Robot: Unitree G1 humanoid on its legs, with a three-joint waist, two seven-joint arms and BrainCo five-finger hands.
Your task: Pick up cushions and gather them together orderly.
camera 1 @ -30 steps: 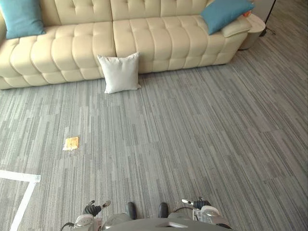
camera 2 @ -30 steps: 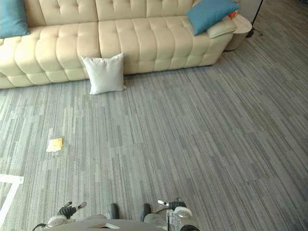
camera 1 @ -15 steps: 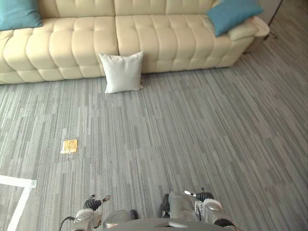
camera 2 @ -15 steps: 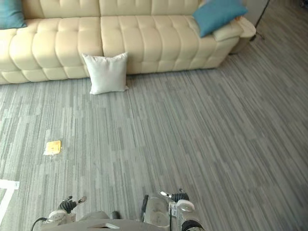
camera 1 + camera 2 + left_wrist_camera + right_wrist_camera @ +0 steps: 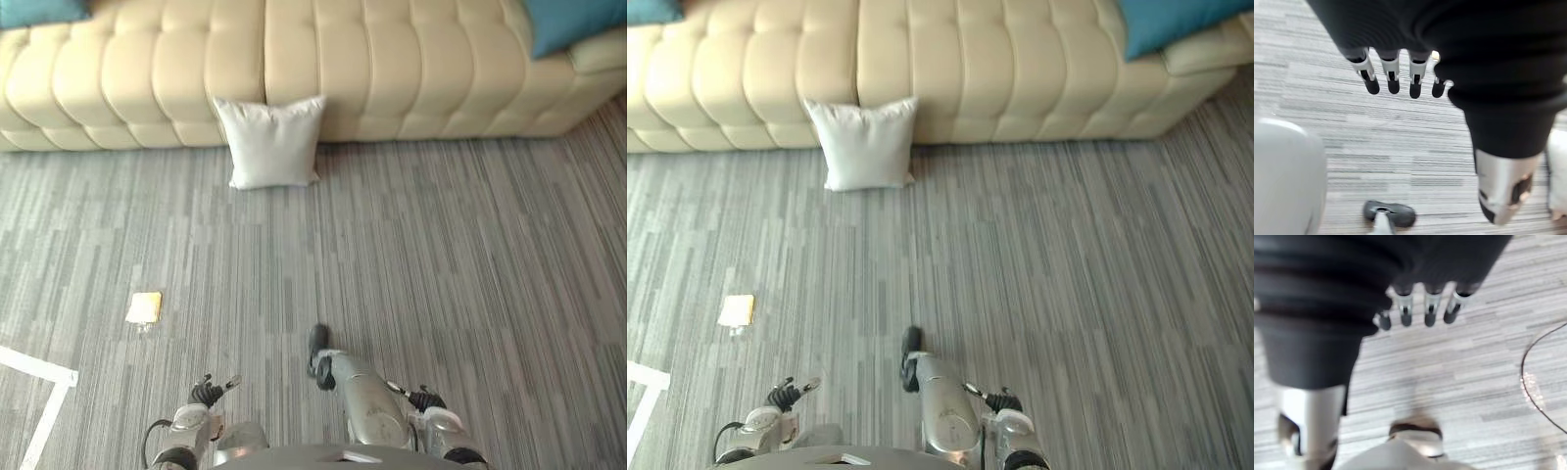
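A white cushion (image 5: 271, 142) stands on the grey floor, leaning against the front of the cream sofa (image 5: 392, 69). One blue cushion (image 5: 573, 22) lies on the sofa's right end, and another blue cushion (image 5: 39, 10) sits at its left end, both cut by the top edge. My left hand (image 5: 208, 393) hangs low at the bottom left, far from the cushions; its fingers (image 5: 1393, 78) are straight and hold nothing. My right hand (image 5: 423, 399) hangs at the bottom right, its fingers (image 5: 1425, 308) likewise straight and empty.
A small yellow flat object (image 5: 144, 307) lies on the carpet to the left. White tape lines (image 5: 39, 392) mark the floor at the lower left. Open striped carpet stretches between me and the sofa.
The whole picture has shifted: the camera has moved towards the sofa and tipped down, so the white cushion shows larger. Both hands stay low and empty.
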